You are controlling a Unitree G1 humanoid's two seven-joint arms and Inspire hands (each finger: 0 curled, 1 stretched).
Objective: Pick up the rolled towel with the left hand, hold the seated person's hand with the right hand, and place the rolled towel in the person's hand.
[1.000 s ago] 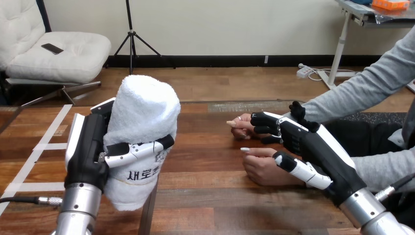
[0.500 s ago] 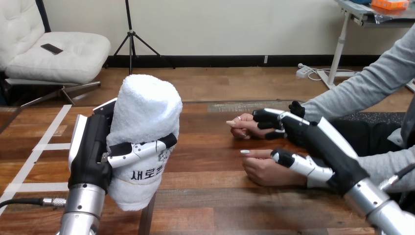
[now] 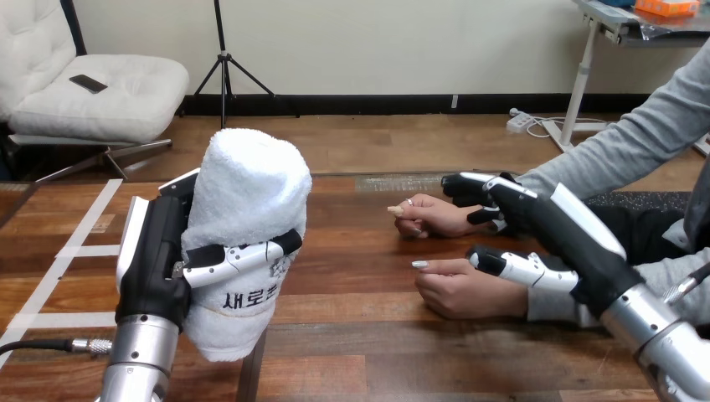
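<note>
At the table's left side our left hand [image 3: 159,251] is clamped around the rolled towel [image 3: 247,188], curled about its middle and holding it upright, clear of the table [image 3: 352,335] and well apart from the person's hands. Over at the right, our right hand [image 3: 553,230] hovers open above the person's wrists, just behind the person's farther hand [image 3: 431,216] and the person's nearer hand [image 3: 456,289]; it grips neither one

We judge the main risk to be the handover itself. Both of the person's hands lie loosely curled on the wood, neither turned palm up, so a towel brought over now could roll off onto the table. While our right hand has no sure hold, the receiving hand may shift as the towel arrives. The towel is bulky, and a loosening roll could sag out of our grasp while crossing

As for containers, the only receptacle in play is the person's hand, and both look empty to us
</note>
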